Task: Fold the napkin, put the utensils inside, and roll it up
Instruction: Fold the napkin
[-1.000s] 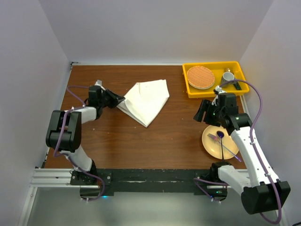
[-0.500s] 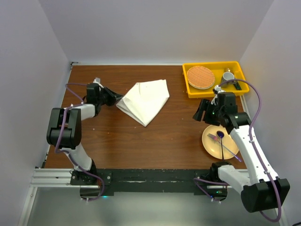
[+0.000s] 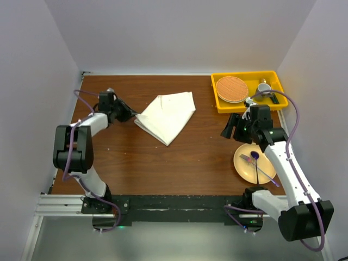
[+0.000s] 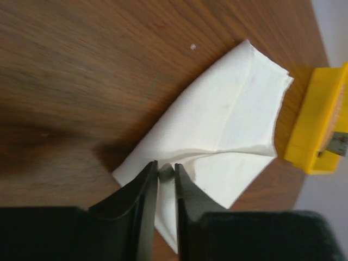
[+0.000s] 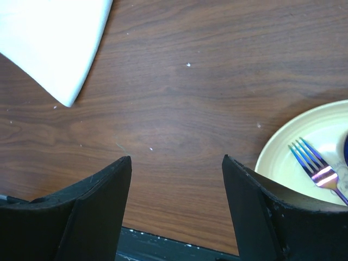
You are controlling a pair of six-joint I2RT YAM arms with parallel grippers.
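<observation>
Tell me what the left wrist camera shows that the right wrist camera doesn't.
Only the left wrist view: the left gripper, jaws nearly together at the edge of the napkin, and a corner of the yellow tray. Only the right wrist view: the right gripper, jaws wide apart and empty, plus a fork on a pale yellow plate. Both: the white napkin, only its corner on the right, and the brown wooden table.

Robotics laboratory test cell: plain white panels (image 3: 179, 32) enclose a brown wooden table (image 3: 163, 163); a cabled left arm (image 3: 73, 147) and right arm (image 3: 288, 163) are bolted to an aluminium rail (image 3: 65, 204).
</observation>
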